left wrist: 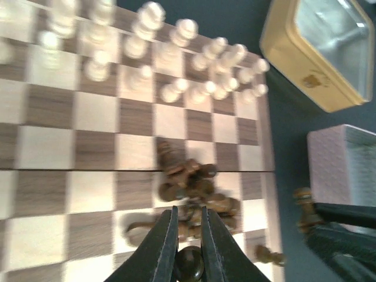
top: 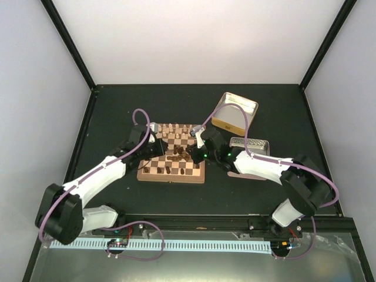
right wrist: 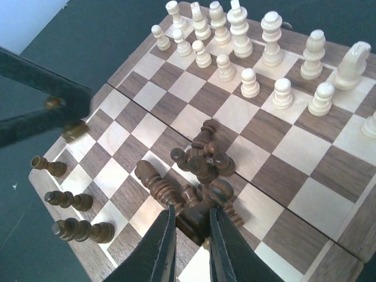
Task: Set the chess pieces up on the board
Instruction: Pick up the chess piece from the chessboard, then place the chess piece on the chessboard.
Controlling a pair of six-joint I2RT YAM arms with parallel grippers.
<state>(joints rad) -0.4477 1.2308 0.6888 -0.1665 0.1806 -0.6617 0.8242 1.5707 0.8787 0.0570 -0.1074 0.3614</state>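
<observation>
Around board centre, chess pieces lie heaped, off its edges.

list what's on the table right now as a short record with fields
board: wooden, checked
cream pieces: upright on the far rows
dark pieces: mostly heaped mid board, a few standing on an edge row
left pincer: shut on a dark piece
right pincer: shut on a dark piece
tins: yellow tin and silver tin, right of the board
</observation>
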